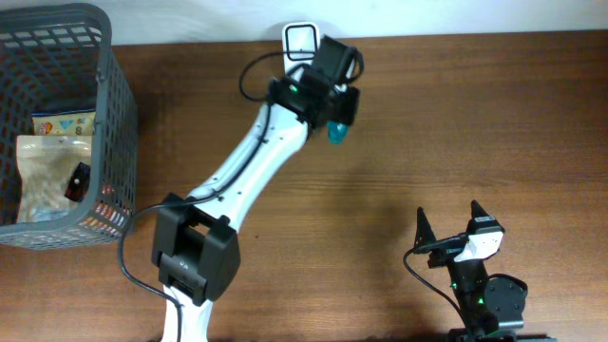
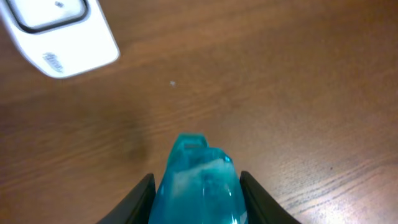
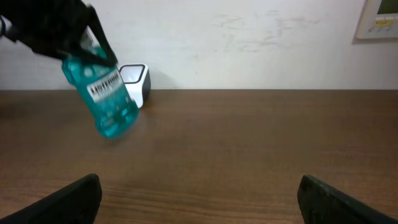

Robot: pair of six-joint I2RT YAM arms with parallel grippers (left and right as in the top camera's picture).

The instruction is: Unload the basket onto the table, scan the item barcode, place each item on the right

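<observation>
- Desk [image 1: 494, 123]: brown wood, with a broad open stretch between the two arms and across its right half
- Left arm [image 1: 252, 166]: stretched diagonally from the near edge to the far edge
- Basket [image 1: 114, 104]: grey mesh at the left edge, holding snack packets [image 1: 43, 176]
- Right tool [image 1: 448, 223]: low by the near edge, fingers spread wide, holding nothing
- Left tool [image 2: 198, 196]: partly closed around a teal bottle [image 3: 106, 99], which is tilted with its barcode label facing the right wrist camera
- Scanner [image 1: 301, 40]: white, at the far edge, just beside the bottle

A brown wooden table [image 3: 249, 137] meets a scuffed white wall [image 3: 249, 43] bearing a small panel [image 3: 379, 18].
</observation>
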